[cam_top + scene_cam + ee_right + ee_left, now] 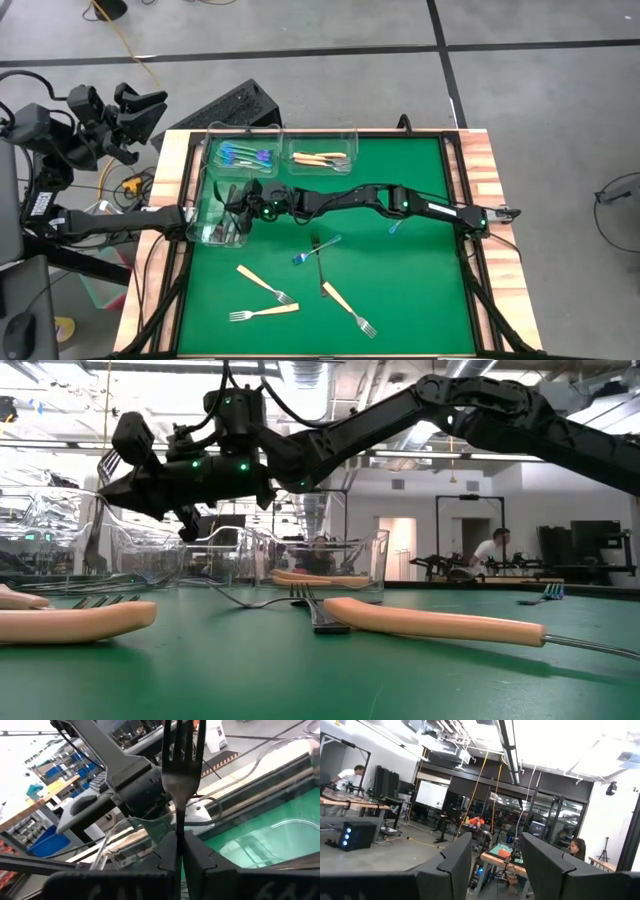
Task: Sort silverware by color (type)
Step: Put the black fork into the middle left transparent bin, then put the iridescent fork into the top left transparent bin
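Observation:
My right gripper (243,203) reaches across the table from the right and is shut on a dark grey fork (180,775) over the clear bin (212,218) at the left edge. In the low view the right gripper (135,465) hangs above the bin's rim. Dark forks lie in that bin. Two more clear bins stand at the far edge, one with blue forks (245,154) and one with tan forks (320,158). Loose tan forks (265,284), a blue fork (315,250) and a dark fork (320,268) lie on the green mat. My left gripper (140,105) stands open, raised off the table's left. My right gripper pinches the dark fork's thin handle (178,822) just behind the neck, between its two fingers. The fingers come level from the table's right and cross the upright fork. The tines (181,740) point up, and the handle hangs down into the bin.
A small blue fork (397,226) lies under the right arm. More tan forks (348,308) lie near the front edge. Wooden rails (480,160) frame the mat. People sit at desks in the room beyond.

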